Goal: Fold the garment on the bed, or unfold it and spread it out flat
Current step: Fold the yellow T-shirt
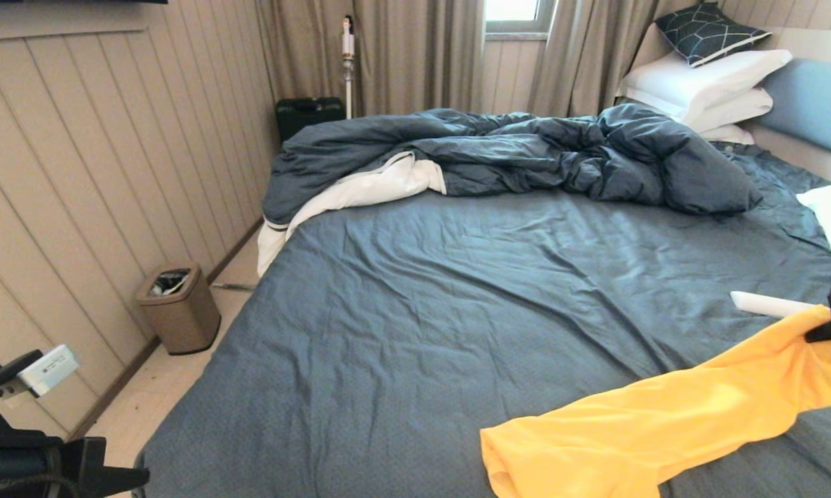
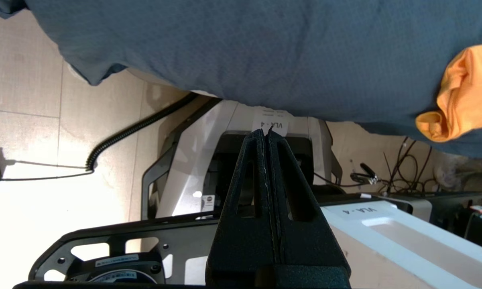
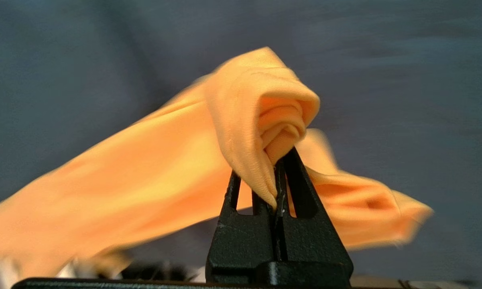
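The garment (image 1: 664, 422) is a bright yellow shirt, stretched in a long bunched strip across the near right corner of the bed (image 1: 457, 297). My right gripper (image 1: 827, 332) at the right edge is shut on one bunched end of the garment (image 3: 261, 116) and holds it lifted above the sheet. The other end lies on the sheet near the front edge. My left gripper (image 2: 267, 132) is shut with nothing in it, parked low beside the bed over the robot's base; from there the garment's (image 2: 461, 100) near end shows at the bed's edge. No print shows.
A rumpled dark-blue duvet (image 1: 526, 155) with white lining lies across the far half of the bed. White pillows (image 1: 706, 86) are stacked at the headboard. A white object (image 1: 768, 304) lies on the sheet by the right gripper. A bin (image 1: 178, 308) stands on the floor at the left.
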